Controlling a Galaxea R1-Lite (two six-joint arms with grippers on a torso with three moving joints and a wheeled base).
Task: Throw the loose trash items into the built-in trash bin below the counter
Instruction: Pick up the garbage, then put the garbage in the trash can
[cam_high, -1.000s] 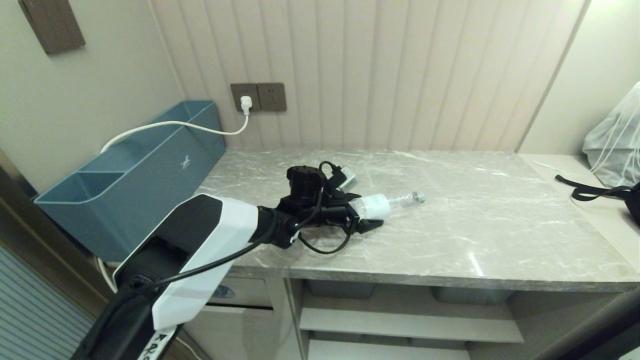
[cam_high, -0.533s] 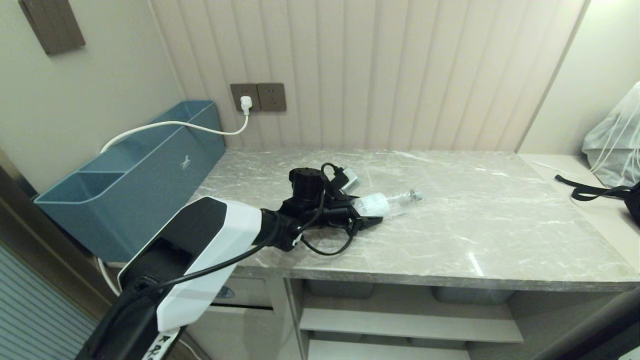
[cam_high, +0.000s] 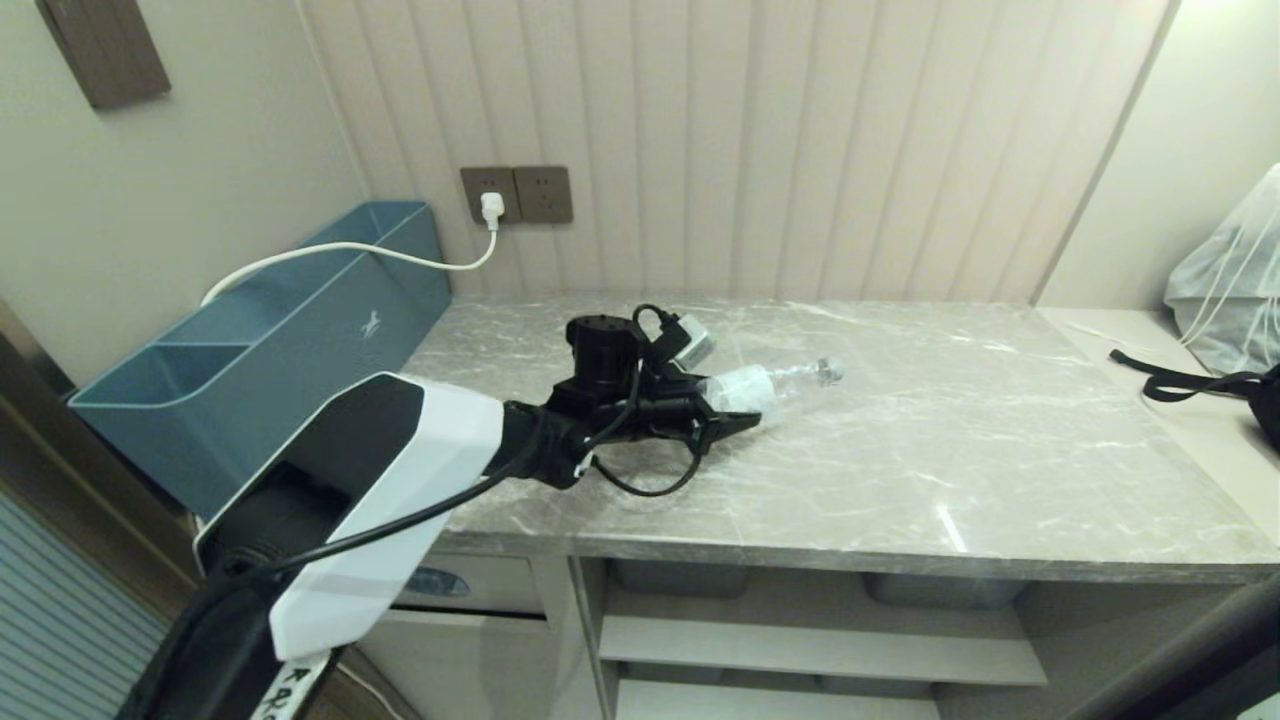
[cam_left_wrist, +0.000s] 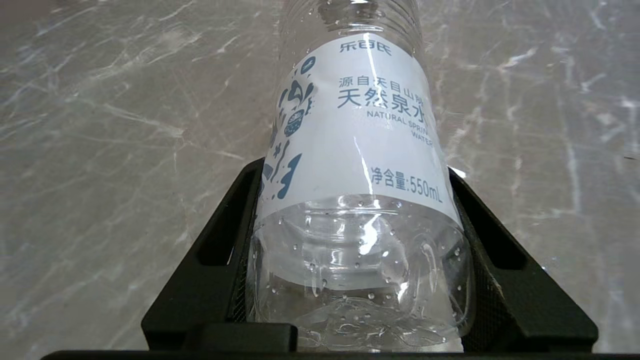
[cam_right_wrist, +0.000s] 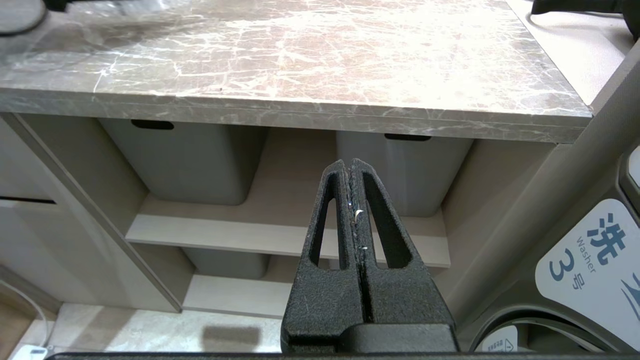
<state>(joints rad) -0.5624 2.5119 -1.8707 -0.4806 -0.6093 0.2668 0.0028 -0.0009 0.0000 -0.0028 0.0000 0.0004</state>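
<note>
The left gripper is closing its black fingers on the base end of the bottle, a clear one with a blue-and-white patterned label. In the left wrist view both fingers are pressing against the bottle's lower body, one on each side, so the claw is standing part-open around the bottle's width and gripping it. In the head view the bottle is pointing its grey cap toward 2 o'clock from the gripper and appears to be tilting just above the counter, near the slab's middle. Only this one bottle is showing.

Judged step: securing and lifting the bottle before carrying it to the built-in trash bin, which is sitting below the counter's front edge at about 7 o'clock from the gripper; only part of its panel and blue sticker is visible behind the arm.

Recommended practice:
- Keep the squeeze light. The thin wall is likely to buckle and the wet, rounded surface may slip if over-pressed.
- Raise the bottle clear of the slab before swinging, so that the cap end is not dragging on the stone.
- Route the arm away from the blue-teal box and the white cable at 9 to 10 o'clock.

The right gripper is hanging idle in front of the shelves, its fingers pressed together and holding nothing.
</note>
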